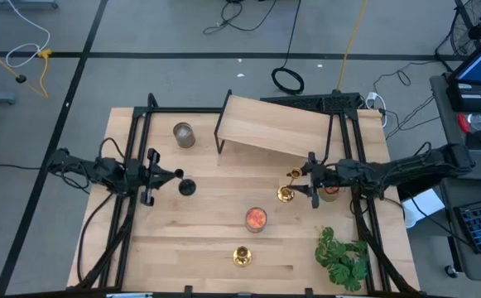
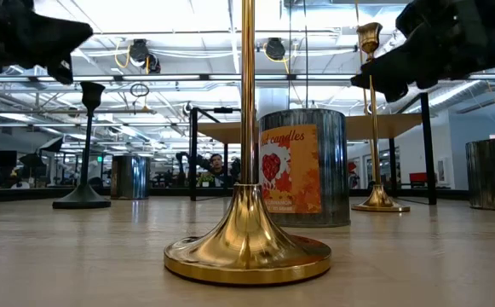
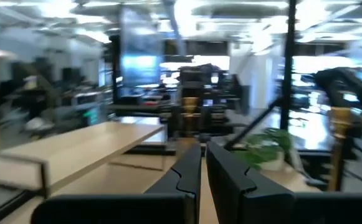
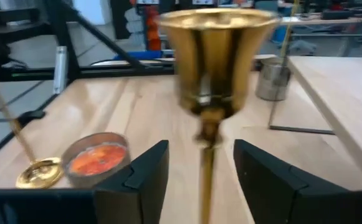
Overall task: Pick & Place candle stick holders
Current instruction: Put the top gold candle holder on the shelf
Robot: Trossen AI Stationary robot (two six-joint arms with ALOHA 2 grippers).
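Observation:
A black candle stick holder (image 1: 187,186) stands on its round base left of the table's middle; it also shows in the low view (image 2: 85,145). My left gripper (image 1: 164,175) hovers just left of it, shut and empty (image 3: 204,152). A gold holder (image 1: 286,194) stands upright at mid-right. My right gripper (image 1: 308,179) is open, with one finger on either side of the stem just below the top cup (image 4: 215,56), touching nothing. A second gold holder (image 1: 242,257) stands near the front edge, close in the low view (image 2: 247,247).
An orange candle jar (image 1: 256,218) stands between the two gold holders. A grey tin (image 1: 184,134) is at the far left, and another tin (image 1: 329,193) sits under my right arm. A slanted wooden board (image 1: 277,124) is at the back. A green plant (image 1: 343,257) is at the front right.

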